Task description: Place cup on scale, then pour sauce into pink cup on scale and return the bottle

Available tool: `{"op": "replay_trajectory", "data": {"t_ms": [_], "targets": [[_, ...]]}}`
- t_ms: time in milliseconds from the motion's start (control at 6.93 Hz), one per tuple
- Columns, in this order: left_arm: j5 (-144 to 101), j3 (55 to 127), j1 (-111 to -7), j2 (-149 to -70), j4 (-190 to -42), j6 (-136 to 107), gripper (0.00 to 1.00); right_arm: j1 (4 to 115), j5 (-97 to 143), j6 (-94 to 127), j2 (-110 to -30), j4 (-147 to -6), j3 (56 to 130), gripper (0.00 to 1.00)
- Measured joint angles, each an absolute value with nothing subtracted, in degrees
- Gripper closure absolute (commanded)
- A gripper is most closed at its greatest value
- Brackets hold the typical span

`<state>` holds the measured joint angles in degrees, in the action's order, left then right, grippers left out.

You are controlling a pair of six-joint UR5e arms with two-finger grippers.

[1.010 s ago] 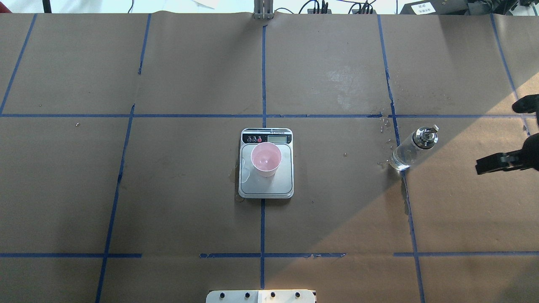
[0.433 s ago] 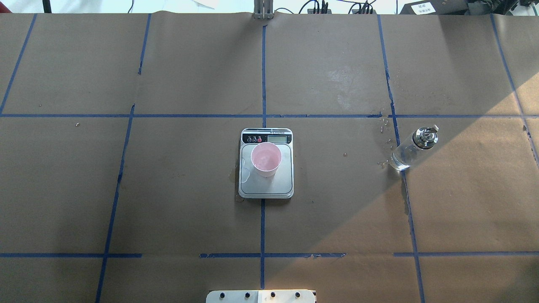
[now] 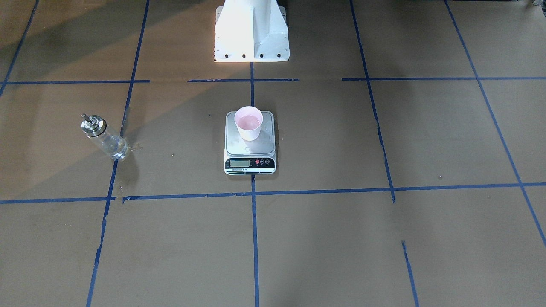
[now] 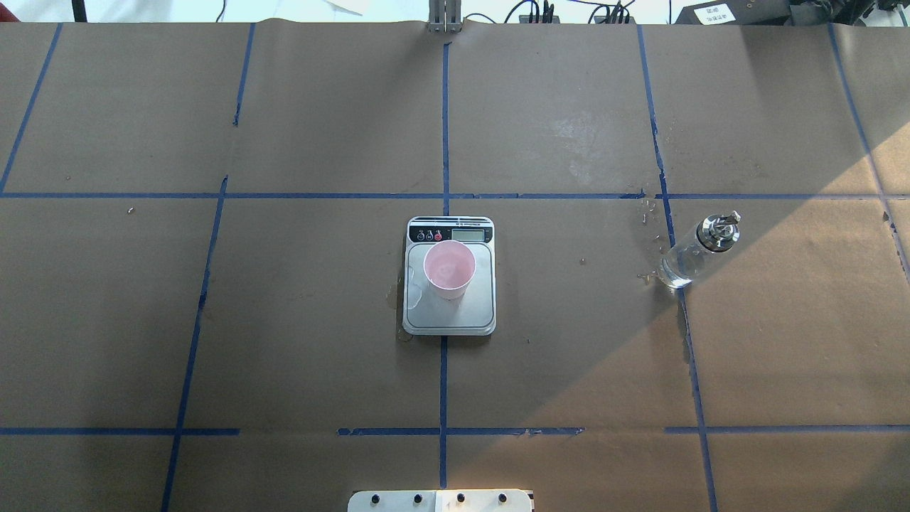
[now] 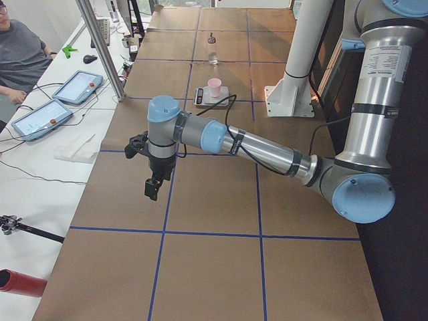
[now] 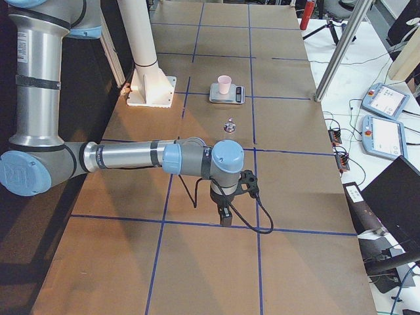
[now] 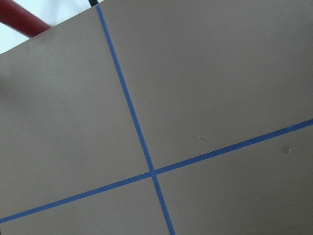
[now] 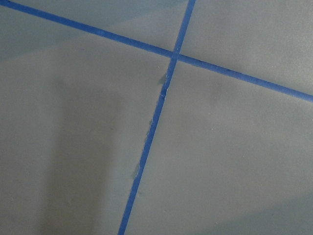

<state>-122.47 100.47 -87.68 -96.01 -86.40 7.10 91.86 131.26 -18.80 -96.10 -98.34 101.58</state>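
Note:
The pale pink cup (image 4: 449, 269) stands upright on the silver scale (image 4: 455, 318) at the table's middle, with liquid in it; both also show in the front-facing view, cup (image 3: 248, 123) on scale (image 3: 249, 149). The clear glass bottle (image 4: 693, 252) with its metal spout stands free on the table, right of the scale, holding clear sauce (image 3: 110, 145). My left gripper (image 5: 151, 186) shows only in the left side view, far from the scale. My right gripper (image 6: 224, 213) shows only in the right side view, on the near side of the bottle. I cannot tell whether either is open or shut.
Brown paper with blue tape lines (image 4: 444, 128) covers the table. Water drops (image 4: 648, 213) lie by the bottle and a small wet patch (image 4: 412, 281) on the scale. The white robot base (image 3: 251, 30) stands in front of the scale. Tablets (image 6: 384, 118) and an operator (image 5: 20, 53) are beside the table.
My right gripper, at the overhead view's right edge one second ago, has drawn out of that view. The cup, scale and bottle have not moved.

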Motion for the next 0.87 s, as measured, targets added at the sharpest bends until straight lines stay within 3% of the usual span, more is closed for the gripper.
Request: {"op": "replay_trajectory", "data": {"t_ms": [577, 866], "targets": [[-125.9, 88.1, -90.3, -92.1, -92.1, 11.2, 0.00, 92.0, 137.3, -18.3, -95.9, -94.8, 96.8, 0.00], [-126.3, 88.4, -90.2, -90.5, -96.0, 10.9, 0.00, 92.0, 137.6, -17.9, -95.6, -94.7, 96.5, 0.00]]}}
